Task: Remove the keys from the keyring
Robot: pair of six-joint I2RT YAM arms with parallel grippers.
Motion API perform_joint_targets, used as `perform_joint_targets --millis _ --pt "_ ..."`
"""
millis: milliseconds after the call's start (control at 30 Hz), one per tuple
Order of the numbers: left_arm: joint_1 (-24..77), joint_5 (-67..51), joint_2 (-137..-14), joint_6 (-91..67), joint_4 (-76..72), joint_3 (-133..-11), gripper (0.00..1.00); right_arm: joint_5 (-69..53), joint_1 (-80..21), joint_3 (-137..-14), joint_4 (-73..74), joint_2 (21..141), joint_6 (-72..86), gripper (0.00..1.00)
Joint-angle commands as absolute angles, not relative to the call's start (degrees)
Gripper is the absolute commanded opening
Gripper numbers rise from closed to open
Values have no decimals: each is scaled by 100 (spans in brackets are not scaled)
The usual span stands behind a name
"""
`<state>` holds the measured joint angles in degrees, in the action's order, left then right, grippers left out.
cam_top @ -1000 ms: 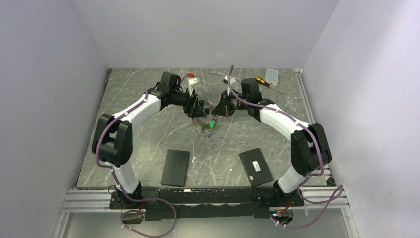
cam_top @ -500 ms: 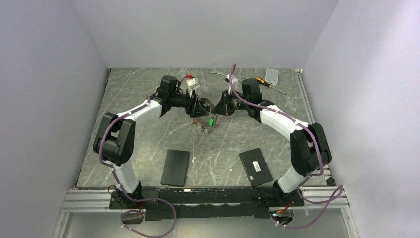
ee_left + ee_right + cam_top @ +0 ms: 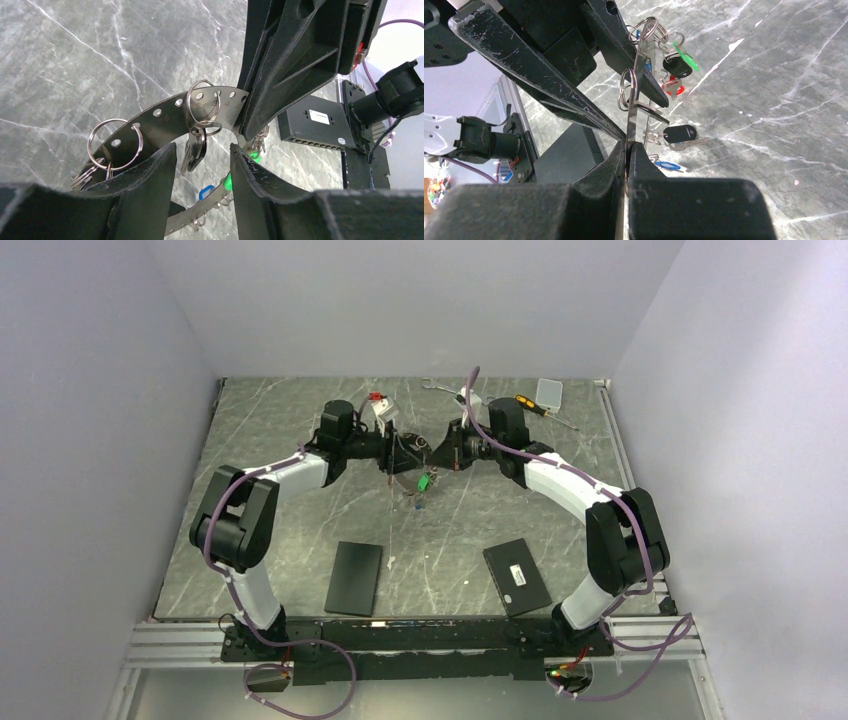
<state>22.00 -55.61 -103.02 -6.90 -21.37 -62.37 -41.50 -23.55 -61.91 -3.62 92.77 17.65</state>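
The keyring [image 3: 165, 112] is a flat grey perforated metal band, held above the table. My right gripper [image 3: 628, 147] is shut on its edge, and the keyring [image 3: 636, 85] shows edge-on there. My left gripper [image 3: 202, 160] is open. A dark key [image 3: 195, 147] hangs from a split ring between its fingers [image 3: 150, 175] and touches neither. Green [image 3: 255, 156] and blue [image 3: 205, 191] tags hang from the band's far arc. In the top view both grippers meet at the keyring [image 3: 412, 462]. Keys with black and blue tags hang from the band.
Two flat black boxes [image 3: 355, 577] [image 3: 516, 576] lie near the front. A wrench [image 3: 440, 386], a yellow-handled screwdriver [image 3: 530, 406] and a small white box [image 3: 548, 391] sit at the back. A white piece with red [image 3: 383, 405] is mounted on the left wrist.
My left gripper has moved only a little at the keyring, and its jaws have narrowed around the hanging key. The right gripper has kept its hold and barely shifted.
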Motion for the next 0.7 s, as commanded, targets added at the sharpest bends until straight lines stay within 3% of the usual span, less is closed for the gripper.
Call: perform_joint_targets --millis 0,267,400,533,667 --pt "2241 -5120 -10397 -1100 -3180 -6135 49 -4806 -2557 -6164 -914 9105 2029 0" --pt "2309 -4773 -10449 -1094 -3351 -6080 49 -4778 -2587 -6121 -1034 9131 2188 0" --pt "2329 -4768 -10459 -1031 -3356 -6091 42 -4774 -2608 -6123 -1034 9141 2199 0" --pt "2328 -4789 -10383 -899 -3197 -6091 28 -4721 -2595 -6161 -937 9119 2133 0" --pt "2259 -4974 -10238 -908 -2866 -6153 5 -4622 -2570 -6170 -837 9085 2065 0"
